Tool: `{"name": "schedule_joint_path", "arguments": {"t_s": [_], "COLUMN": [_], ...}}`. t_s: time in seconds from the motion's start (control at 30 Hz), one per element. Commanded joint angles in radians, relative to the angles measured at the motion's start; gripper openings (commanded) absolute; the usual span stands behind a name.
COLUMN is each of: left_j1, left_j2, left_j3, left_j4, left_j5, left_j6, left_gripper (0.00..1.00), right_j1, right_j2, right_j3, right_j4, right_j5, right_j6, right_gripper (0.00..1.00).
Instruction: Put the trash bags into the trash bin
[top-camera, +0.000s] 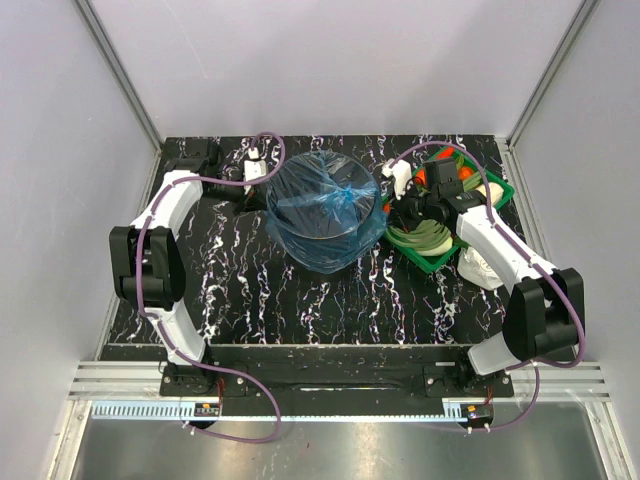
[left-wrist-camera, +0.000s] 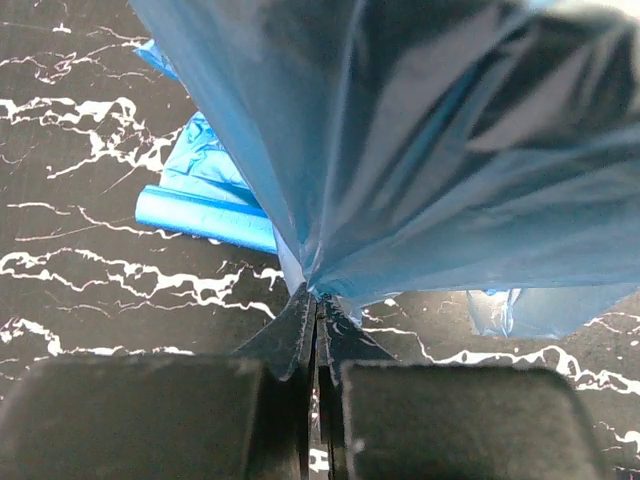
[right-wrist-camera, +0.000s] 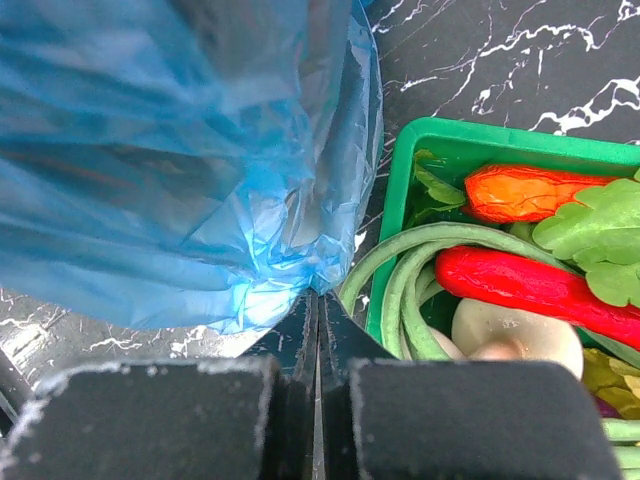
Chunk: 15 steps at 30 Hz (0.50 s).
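Top view: trash bin (top-camera: 312, 228) sits mid-table, with a blue trash bag (top-camera: 345, 183) spread over its mouth and down its sides. The dark round shape shows through the film. Can't tell how much of the film sits inside the rim.

Left gripper (top-camera: 252, 198) is at the bin's 9 o'clock. In its wrist view (left-wrist-camera: 316, 300) the fingers are pressed together, pinching a gathered fold of the bag, and film fans up from the pinch.

Right gripper (top-camera: 396, 210) is at the bin's 3 o'clock. Same story (right-wrist-camera: 318, 296) – fingers closed tight on a crumpled bunch of the bag's edge.

So the bag hangs between both pinches, across the bin.

Left wrist view also shows a rolled blue bag (left-wrist-camera: 200, 215) lying flat on the marbled table (left-wrist-camera: 70, 270), at 10 o'clock from the fingertips, partly under the hanging film.

Green tray (top-camera: 503, 195) is at 3 o'clock from the bin, just beyond the right gripper. It holds long beans (right-wrist-camera: 400, 265), a red pepper (right-wrist-camera: 520, 285) and an orange vegetable (right-wrist-camera: 530, 190). White plastic lump (top-camera: 482, 268) is at the tray's 5 o'clock – partly behind the right arm.
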Motion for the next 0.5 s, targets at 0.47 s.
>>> {"name": "schedule_joint_path", "arguments": {"t_s": [0.47], "left_j1": [0.002], "left_j2": [-0.106], "left_j3": [-0.126], "left_j4": [0.234], "left_j5": [-0.212], "left_j6": [-0.041], "left_gripper": [0.00], "right_j1": [0.028], "right_j2": [0.028], "right_j3": [-0.015], "right_j4": [0.073], "right_j5": [0.006], "right_j6": [0.029], "right_gripper": [0.00]}}
